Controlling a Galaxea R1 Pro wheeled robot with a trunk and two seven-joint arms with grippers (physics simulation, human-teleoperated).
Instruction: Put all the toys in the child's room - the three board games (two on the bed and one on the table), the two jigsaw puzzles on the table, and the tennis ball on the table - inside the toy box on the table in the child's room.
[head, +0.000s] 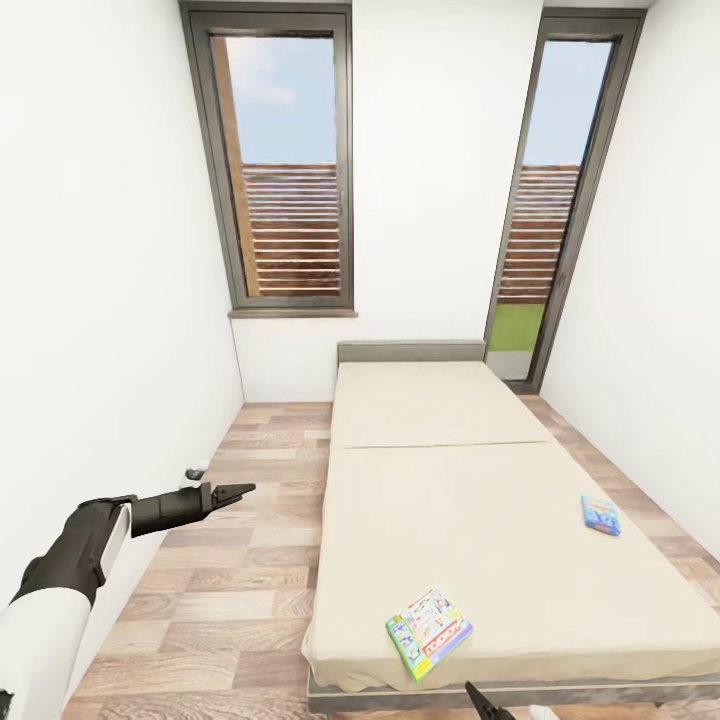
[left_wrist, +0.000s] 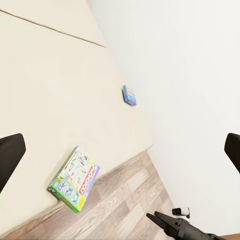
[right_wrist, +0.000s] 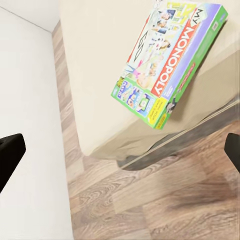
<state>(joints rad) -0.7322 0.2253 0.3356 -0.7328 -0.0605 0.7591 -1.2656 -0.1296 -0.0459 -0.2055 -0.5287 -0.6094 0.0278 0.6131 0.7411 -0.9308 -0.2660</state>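
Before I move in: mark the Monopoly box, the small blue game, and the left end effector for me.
Monopoly box (head: 429, 632), head view, middle of its printed cover.
Small blue game (head: 600, 515), head view, centre of its lid.
Left end effector (head: 238, 491), head view, between its dark fingertips.

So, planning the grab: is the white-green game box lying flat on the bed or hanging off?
Flat, cover up. The white-green board game lies wholly on the bed, close to its foot edge.
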